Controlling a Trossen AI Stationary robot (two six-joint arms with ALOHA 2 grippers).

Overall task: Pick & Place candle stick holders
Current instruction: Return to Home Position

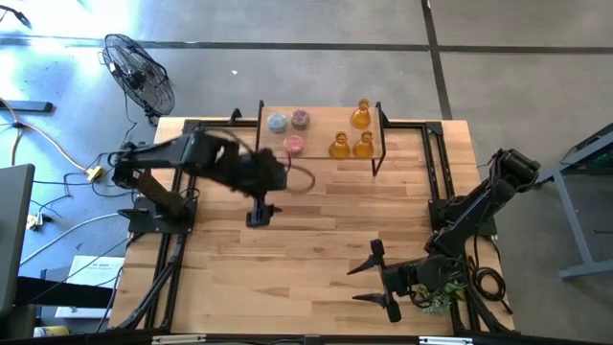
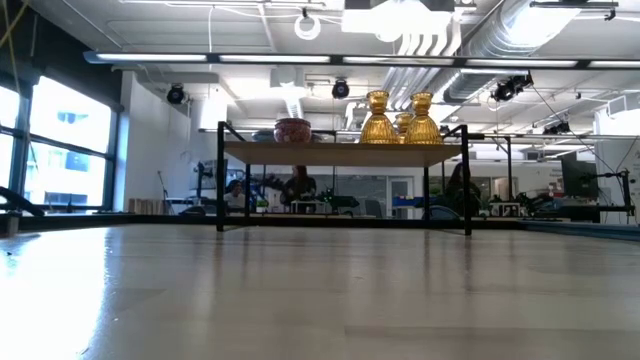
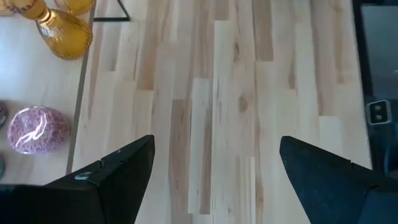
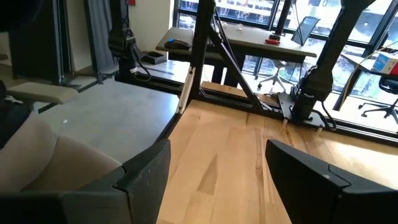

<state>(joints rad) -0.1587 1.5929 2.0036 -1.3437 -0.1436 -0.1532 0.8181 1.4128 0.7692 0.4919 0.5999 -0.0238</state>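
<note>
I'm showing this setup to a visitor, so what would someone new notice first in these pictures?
The raised shelf at the far edge of the table draws the eye: three amber candle holders at its right end, two pink ones and a pale blue one at its left. The left gripper hangs open over bare wood in front of the shelf; the right gripper sits open by the near right corner.

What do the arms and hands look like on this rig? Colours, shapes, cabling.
The left arm and right arm are matte black jointed segments. The left hand and right hand each have two flat, dark, wedge-shaped fingers. A thin cable loop hangs off the left wrist; black cables coil by the right arm's base.
</note>
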